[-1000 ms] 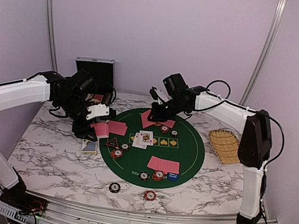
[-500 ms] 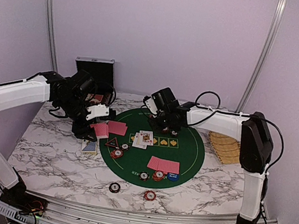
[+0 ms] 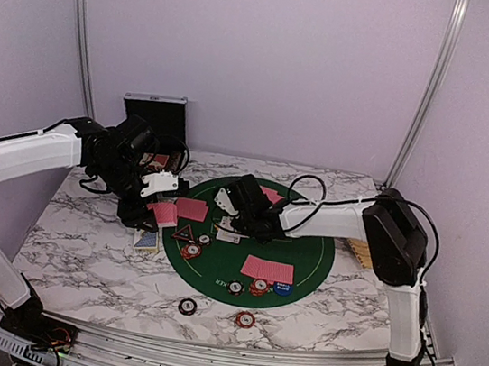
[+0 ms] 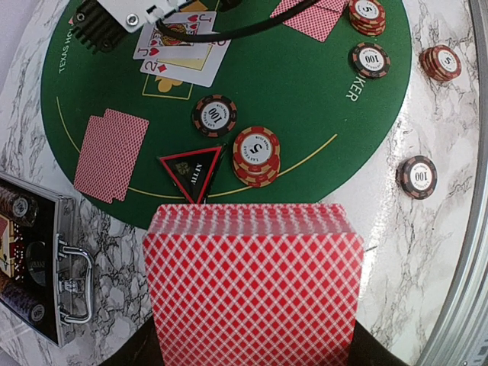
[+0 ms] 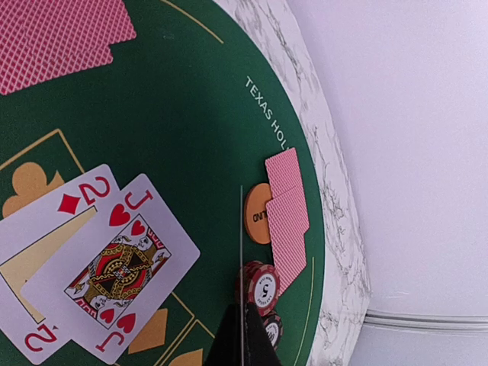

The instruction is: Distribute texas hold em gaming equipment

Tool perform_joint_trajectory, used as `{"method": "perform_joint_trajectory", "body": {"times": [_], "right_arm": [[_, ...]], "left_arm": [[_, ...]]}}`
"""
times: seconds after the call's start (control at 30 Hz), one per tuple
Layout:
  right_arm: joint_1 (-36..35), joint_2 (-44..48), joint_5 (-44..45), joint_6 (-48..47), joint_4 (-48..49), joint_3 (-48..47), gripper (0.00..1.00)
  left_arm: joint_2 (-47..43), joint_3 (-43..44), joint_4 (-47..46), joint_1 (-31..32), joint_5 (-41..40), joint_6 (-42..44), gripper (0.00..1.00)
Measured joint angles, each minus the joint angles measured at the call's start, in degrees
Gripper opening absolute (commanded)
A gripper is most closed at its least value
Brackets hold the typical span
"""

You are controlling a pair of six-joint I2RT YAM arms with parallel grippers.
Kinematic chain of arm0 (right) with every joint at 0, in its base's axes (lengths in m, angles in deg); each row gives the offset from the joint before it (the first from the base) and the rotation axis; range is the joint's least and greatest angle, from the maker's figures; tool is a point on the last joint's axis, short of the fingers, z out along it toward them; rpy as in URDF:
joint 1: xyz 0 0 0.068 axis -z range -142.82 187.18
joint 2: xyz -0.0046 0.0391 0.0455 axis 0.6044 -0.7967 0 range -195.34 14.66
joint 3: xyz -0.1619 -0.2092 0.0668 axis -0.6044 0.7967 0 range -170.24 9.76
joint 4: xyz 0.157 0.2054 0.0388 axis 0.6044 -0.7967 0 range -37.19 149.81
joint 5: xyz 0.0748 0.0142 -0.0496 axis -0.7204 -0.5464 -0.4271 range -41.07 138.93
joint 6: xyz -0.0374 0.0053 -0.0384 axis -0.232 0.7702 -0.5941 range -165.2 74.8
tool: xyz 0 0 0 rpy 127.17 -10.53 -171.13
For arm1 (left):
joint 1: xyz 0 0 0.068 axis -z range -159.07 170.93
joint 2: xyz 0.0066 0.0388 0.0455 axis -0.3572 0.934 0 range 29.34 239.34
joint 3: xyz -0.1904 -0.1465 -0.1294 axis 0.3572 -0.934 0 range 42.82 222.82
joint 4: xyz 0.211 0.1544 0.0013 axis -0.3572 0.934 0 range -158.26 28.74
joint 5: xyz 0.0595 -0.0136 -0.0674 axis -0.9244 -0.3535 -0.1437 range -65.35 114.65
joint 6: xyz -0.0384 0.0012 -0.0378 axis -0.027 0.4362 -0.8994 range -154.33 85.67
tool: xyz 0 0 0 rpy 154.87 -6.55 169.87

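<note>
My left gripper (image 3: 160, 200) is shut on a deck of pink-red-backed cards (image 4: 252, 282), held above the green mat's (image 3: 313, 247) left edge. My right gripper (image 5: 242, 320) is shut on one card seen edge-on (image 5: 241, 244), over the mat's centre (image 3: 230, 210). Below it lie a face-up two of diamonds and jack of hearts (image 5: 114, 267). Face-down pairs lie at the left (image 3: 192, 208), near (image 3: 267, 268) and far (image 5: 286, 213) seats. A triangular marker (image 4: 191, 171), an orange disc (image 5: 258, 215), a blue disc (image 3: 281, 288) and chip stacks (image 4: 256, 152) sit on the mat.
Two chip stacks (image 3: 187, 305) (image 3: 245, 319) lie on the marble in front of the mat. The open black case (image 3: 155, 111) stands at the back left. The straw basket (image 3: 364, 250) is at the right, partly behind my right arm.
My right arm has come down and turned its gripper above the face-up cards. My left arm and its deck have not moved.
</note>
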Motion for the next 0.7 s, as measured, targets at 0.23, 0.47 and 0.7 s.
{"method": "perform_joint_trajectory", "body": {"times": [0.23,0.47,0.7], "right_arm": [[-0.61,-2.4,2.05,-4.63,2.1,0.39,0.03],[-0.79,-2.4,-0.42,-3.67,-0.44,0.37,0.18],[-0.92,-2.38,-3.58,-2.08,-3.37,0.37,0.19]], "left_arm": [[0.0,0.0,0.0,0.0,-0.02,0.0,0.0],[0.0,0.0,-0.02,0.0,-0.02,0.0,0.0],[0.0,0.0,-0.02,0.0,-0.02,-0.04,0.0]]}}
